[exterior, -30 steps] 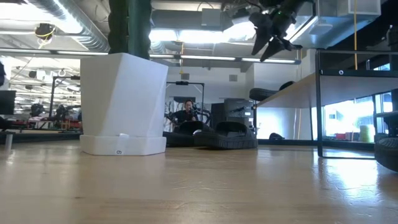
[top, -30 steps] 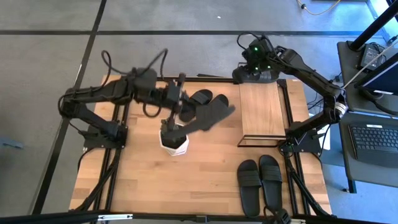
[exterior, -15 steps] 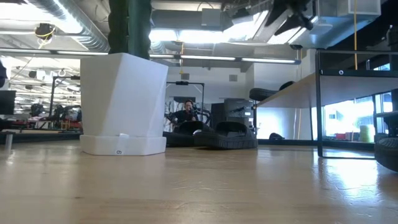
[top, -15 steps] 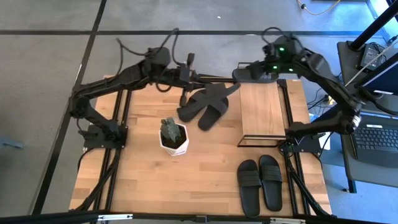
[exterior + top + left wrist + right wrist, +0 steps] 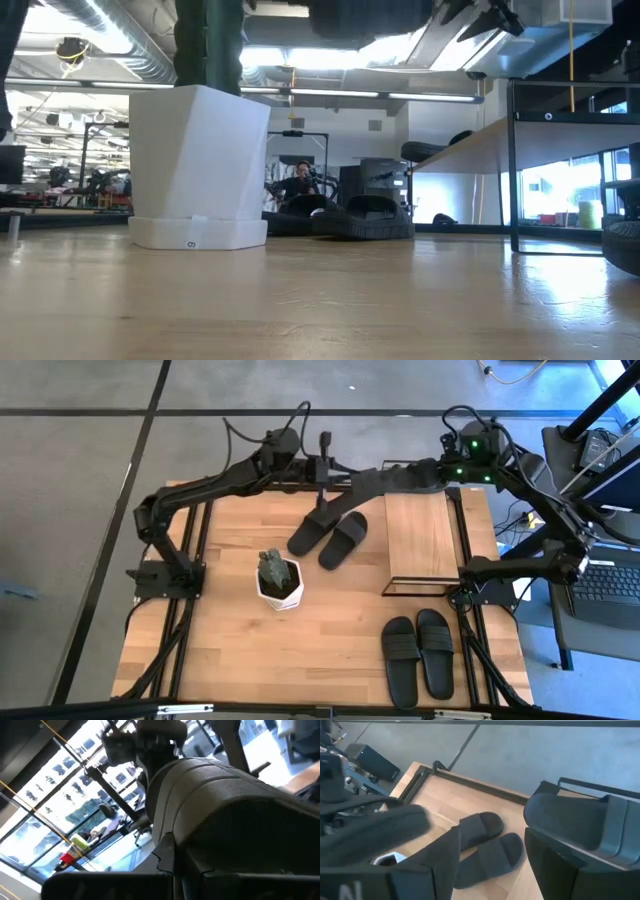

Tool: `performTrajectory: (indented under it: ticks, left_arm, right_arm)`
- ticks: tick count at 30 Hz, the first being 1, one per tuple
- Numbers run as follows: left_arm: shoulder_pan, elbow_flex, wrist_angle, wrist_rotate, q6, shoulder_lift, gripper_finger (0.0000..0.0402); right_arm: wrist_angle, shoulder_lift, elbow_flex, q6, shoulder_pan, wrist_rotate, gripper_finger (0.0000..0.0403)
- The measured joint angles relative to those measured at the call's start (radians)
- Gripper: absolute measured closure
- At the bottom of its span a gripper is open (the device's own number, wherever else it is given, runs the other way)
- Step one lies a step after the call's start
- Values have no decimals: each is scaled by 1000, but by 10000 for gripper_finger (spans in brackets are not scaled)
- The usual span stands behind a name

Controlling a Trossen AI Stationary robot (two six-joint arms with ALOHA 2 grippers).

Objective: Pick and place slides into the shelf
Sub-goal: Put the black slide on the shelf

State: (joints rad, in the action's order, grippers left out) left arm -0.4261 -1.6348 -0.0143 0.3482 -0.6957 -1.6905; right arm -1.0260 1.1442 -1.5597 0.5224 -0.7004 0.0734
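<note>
The left arm has swung toward the far edge, nearing the right claw above the shelf [image 5: 422,538]. From overhead, a slide [image 5: 400,480] reaches from left claw [image 5: 322,468] toward right claw [image 5: 450,468]; four slides [image 5: 328,536] lie on the worktop [image 5: 230,650]. Wrist views show only the left claw clamping it. Release one side only once the other holds firm.

Left gripper [image 5: 345,482] raised at table's 12 o'clock, clamped; right gripper [image 5: 440,470] faces it from 1 o'clock, part open.
</note>
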Motion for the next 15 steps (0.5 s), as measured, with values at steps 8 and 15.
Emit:
performTrajectory:
  ticks: [8,15]
  left_arm:
    - [2,0,10,-60,-100,-105,399]
    - [40,0,34,-148,-231,-190,399]
  right_arm:
    - [2,0,0,10,4,0,182]
    - [3,0,0,55,4,0,182]
